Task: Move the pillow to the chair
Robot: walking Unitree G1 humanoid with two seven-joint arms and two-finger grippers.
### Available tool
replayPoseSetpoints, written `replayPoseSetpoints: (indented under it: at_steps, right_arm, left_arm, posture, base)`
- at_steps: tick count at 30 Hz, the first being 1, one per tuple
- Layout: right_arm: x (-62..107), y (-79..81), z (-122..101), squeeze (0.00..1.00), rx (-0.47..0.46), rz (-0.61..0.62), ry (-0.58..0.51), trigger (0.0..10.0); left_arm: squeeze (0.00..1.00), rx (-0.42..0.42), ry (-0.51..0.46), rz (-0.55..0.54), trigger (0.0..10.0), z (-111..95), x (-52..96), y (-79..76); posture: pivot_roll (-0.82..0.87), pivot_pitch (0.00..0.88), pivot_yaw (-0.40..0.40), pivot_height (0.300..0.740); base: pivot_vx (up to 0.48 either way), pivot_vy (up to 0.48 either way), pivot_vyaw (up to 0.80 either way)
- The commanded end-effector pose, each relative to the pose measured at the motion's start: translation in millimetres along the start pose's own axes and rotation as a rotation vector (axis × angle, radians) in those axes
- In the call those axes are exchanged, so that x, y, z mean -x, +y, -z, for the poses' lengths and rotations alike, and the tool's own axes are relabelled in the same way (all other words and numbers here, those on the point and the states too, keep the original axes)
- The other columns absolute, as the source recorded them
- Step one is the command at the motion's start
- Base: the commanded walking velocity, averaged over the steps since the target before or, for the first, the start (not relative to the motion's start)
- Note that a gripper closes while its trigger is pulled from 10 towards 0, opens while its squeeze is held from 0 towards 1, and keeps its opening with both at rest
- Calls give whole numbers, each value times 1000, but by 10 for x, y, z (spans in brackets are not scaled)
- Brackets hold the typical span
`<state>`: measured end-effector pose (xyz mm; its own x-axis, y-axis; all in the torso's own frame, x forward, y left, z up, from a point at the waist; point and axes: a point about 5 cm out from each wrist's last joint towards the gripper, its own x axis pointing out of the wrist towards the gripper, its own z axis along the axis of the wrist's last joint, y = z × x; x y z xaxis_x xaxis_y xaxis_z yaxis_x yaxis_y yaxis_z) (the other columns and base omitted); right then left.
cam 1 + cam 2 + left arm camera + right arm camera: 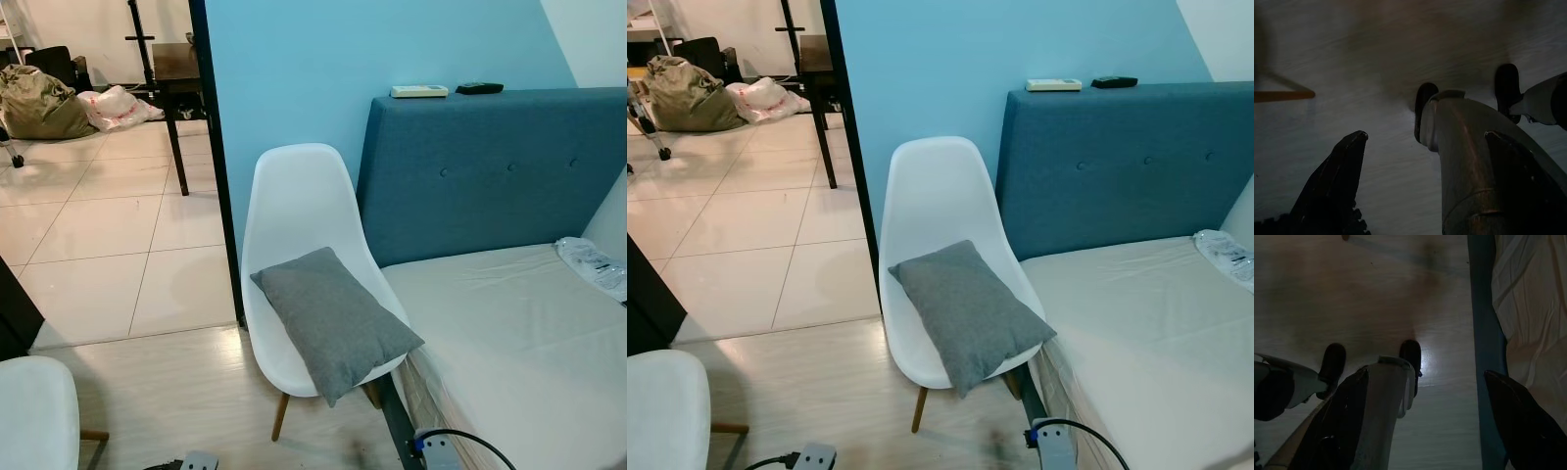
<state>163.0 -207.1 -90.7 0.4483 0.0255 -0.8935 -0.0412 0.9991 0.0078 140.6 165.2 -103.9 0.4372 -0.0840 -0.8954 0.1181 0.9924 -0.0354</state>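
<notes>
Already the pillow (pixel 335 320) lies on the seat of the chair (pixel 299 211), a soft grey rectangle of woven-looking cloth, set askew so that one corner hangs over the seat's front edge. No label or writing can be read on it. The chair is a smooth white moulded shell with a rounded back, standing on slim wooden legs on pale wood-grain flooring. Just beside it stands the bed (pixel 519 333), its mattress covered in creased cream fabric, with a blue upholstered headboard (pixel 495 171) dimpled by buttons. On top of the headboard rest a white remote (pixel 419 91) and a black remote (pixel 479 87), their markings too small to read. A crinkled clear plastic bag (pixel 593 264) lies on the mattress near the wall.

Both arms hang low over the floor. In its wrist view the left gripper (pixel 1425 147) has its black fingers spread wide with nothing between them; the right gripper (pixel 1425 382) likewise gapes wide and empty, beside the bed's blue frame.
</notes>
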Motion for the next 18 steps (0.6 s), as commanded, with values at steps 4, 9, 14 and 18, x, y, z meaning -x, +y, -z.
replayPoseSetpoints:
  at_steps: [4,9,14,18]
  right_arm:
    - [10,-42,36,0,15,10,18,10000]
    - [14,-53,56,0,21,10,25,10000]
    - [14,-57,54,0,36,15,25,10000]
    - [14,-62,46,0,37,19,23,10000]
  left_arm:
    - [0,-14,13,4,10000,16,-3,-27]
    - [0,-11,10,-2,10000,6,-2,-7]
    - [0,-15,13,-1,10000,10,-2,-8]
    - [0,10,2,-6,10000,-8,-5,-19]
  posture:
    - [37,0,-66,740]
    - [39,0,-67,740]
    - [37,0,-65,740]
    - [38,0,-76,740]
  base:
    - [0,0,0]
    - [0,0,0]
    - [0,0,0]
    - [0,0,0]
